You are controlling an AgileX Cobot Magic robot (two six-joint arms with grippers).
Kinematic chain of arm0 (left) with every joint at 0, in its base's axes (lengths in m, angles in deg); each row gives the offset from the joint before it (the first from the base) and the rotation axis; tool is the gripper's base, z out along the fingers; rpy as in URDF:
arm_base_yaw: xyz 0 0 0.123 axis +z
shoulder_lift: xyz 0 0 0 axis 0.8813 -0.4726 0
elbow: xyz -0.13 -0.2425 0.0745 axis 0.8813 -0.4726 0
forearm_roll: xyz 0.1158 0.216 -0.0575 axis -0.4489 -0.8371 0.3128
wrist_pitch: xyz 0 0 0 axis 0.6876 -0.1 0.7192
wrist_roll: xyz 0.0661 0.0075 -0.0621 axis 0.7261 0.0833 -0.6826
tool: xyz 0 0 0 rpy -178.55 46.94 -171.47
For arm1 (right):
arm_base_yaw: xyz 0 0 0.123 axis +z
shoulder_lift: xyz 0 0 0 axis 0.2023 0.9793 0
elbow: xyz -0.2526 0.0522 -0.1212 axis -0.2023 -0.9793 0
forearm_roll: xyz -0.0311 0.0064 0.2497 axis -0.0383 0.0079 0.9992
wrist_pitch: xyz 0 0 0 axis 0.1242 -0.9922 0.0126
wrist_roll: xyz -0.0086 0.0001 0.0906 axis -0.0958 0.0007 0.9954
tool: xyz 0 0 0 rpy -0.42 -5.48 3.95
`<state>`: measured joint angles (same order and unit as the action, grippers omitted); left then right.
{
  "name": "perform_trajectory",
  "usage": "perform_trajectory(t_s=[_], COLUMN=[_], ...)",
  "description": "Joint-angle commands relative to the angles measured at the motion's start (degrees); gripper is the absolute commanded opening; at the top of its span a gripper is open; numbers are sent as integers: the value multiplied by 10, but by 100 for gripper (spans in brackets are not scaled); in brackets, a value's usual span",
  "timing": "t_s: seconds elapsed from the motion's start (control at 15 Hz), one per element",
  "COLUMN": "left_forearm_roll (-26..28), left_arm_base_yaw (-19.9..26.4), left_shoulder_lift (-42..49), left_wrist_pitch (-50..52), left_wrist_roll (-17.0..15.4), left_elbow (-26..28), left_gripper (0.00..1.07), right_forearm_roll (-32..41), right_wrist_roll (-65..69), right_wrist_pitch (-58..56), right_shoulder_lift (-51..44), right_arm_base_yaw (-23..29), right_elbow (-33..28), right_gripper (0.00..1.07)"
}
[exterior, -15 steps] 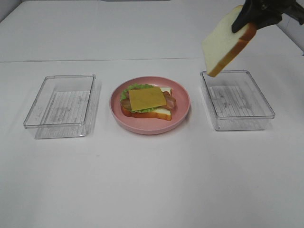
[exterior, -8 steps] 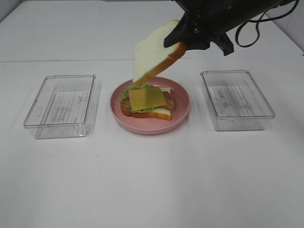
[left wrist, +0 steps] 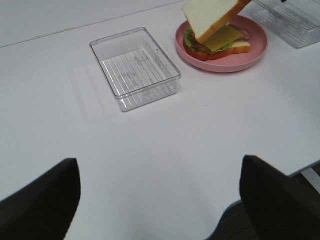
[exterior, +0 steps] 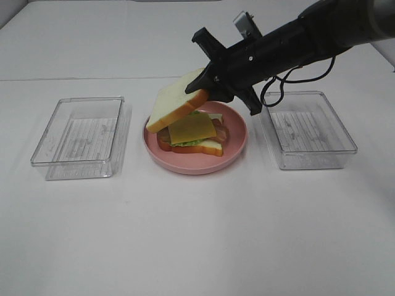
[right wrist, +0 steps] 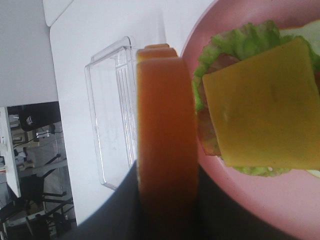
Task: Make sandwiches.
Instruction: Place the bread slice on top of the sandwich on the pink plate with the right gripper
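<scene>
Exterior high view: the right gripper (exterior: 199,88) is closed on one edge of the top bread slice (exterior: 174,106), which is held tilted, its low corner over the rim of the pink plate (exterior: 237,145) on the left-tray side. The stacked sandwich (exterior: 192,134) lies on that plate, with the cheese slice (exterior: 191,128) uppermost over bacon, lettuce and a lower bread slice.

Risks judged from this position: if released while tilted and offset, the slice may land askew or slide off the smooth cheese toward the plate rim. A descent led by the low corner could push the cheese or lettuce out of line. The grip is taken at the crust edge only, so the slice may pivot.

Containers: the left clear tray (exterior: 79,137) and the right clear tray (exterior: 307,129) are both seen to hold nothing. The plate holds only the sandwich.

In the left wrist view the left gripper (left wrist: 160,197) is seen spread wide, holding nothing, well apart from the plate.
</scene>
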<state>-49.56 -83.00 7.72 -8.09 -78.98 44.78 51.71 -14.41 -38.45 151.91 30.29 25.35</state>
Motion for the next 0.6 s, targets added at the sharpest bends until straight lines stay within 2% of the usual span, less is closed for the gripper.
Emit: perform_trajectory(t_s=[0.07,0.2,0.4,0.53,0.6], left_forearm_roll=[3,3,3,3,3], left_arm_base_yaw=[1,1,1,1,1], left_shoulder_lift=[11,11,11,11,11], left_wrist_pitch=[6,6,6,6,6], left_wrist_roll=[2,2,2,2,2], left_elbow=[-3,-3,-3,-3,-3], left_gripper=[82,82,82,82,82], right_forearm_roll=[68,77,44,10,-3], right_wrist_roll=[-42,-45,-39,-25,-18], right_wrist_pitch=[1,2,18,21,21], right_shoulder_lift=[30,43,45,45,45], right_arm_base_yaw=[1,1,1,1,1], right_elbow=[-2,-2,-2,-2,-2], right_gripper=[0,0,1,22,40])
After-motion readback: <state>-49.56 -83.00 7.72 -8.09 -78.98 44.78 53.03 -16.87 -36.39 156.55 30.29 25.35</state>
